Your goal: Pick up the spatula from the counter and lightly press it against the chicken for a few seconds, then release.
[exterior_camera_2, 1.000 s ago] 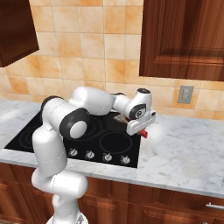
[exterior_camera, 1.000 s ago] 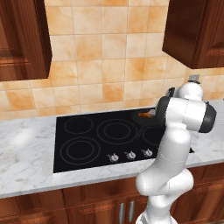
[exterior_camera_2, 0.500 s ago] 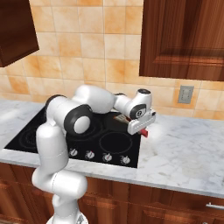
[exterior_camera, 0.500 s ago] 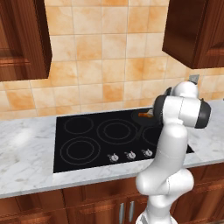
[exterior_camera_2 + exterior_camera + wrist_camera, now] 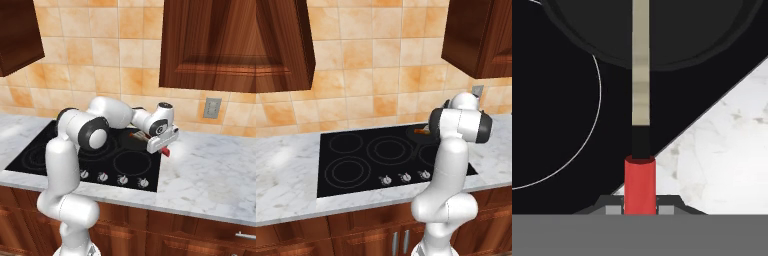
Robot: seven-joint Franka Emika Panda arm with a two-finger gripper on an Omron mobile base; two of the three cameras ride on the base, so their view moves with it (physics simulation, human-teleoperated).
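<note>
Left to right in the hand view, we've got the black cooktop (image 5: 557, 125) with a burner ring, the spatula (image 5: 640, 90) dead centre, and the marble desk (image 5: 727, 150). The claw (image 5: 640, 209) is clamped tight on the spatula's red handle, so the pickup looks done. The pale blade reaches out over the rim of a dark pan (image 5: 702, 35). We reckon the chicken (image 5: 420, 131) is that orange-brown bit in the pan. We can't tell if the blade touches it, so pressing, holding and letting go are probably what's left.
</note>
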